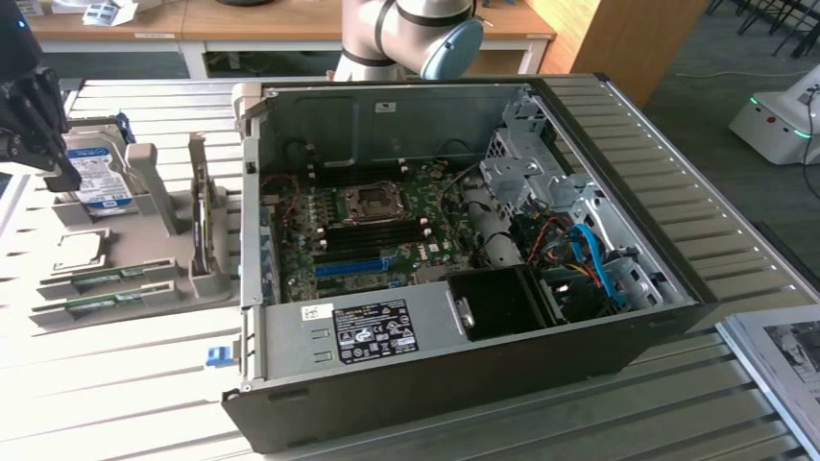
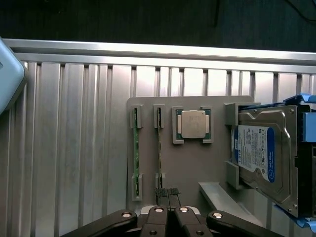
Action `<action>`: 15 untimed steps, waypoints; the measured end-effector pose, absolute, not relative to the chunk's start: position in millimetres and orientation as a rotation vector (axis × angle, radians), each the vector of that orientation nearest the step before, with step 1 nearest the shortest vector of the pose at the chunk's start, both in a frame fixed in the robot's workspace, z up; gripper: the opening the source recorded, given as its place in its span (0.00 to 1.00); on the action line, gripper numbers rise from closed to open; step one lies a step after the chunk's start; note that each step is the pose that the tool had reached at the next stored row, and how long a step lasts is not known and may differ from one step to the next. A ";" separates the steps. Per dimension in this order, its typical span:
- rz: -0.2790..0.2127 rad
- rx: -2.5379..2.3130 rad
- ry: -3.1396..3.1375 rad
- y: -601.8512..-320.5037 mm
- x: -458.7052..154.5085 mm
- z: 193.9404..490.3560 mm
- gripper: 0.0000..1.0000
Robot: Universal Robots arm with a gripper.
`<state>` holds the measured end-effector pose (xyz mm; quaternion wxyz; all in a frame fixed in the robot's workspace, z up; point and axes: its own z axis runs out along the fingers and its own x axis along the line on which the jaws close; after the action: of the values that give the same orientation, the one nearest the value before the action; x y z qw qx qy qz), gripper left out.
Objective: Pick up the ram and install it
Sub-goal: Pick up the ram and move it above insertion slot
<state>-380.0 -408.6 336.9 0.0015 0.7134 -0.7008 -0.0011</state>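
fingers (image 2: 160, 192) of your gripper (image 2: 167, 192) are clenched together with nothing between them, hovering over the grey tray (image 2: 197, 168). your ram (image 2: 159, 148) sits on edge in the tray's clips, unheld, with a second ram stick (image 2: 136, 150) just beside it. in the exterior view the tray lies at nine o'clock of the open computer case (image 1: 423, 384), and the hard drive (image 1: 103, 178) stands at the tray's twelve o'clock.
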 end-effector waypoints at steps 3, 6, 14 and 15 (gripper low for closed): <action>-0.003 2.239 -2.199 -408.6 -380.0 334.4 0.10; -0.003 2.239 -2.199 -408.6 -380.0 332.3 0.10; -0.003 2.239 -2.199 -408.6 -380.0 325.4 0.10; -0.003 2.239 -2.200 -408.6 -380.0 324.8 0.10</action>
<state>-380.0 -408.6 324.8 0.0015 0.7134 -0.7008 -0.0011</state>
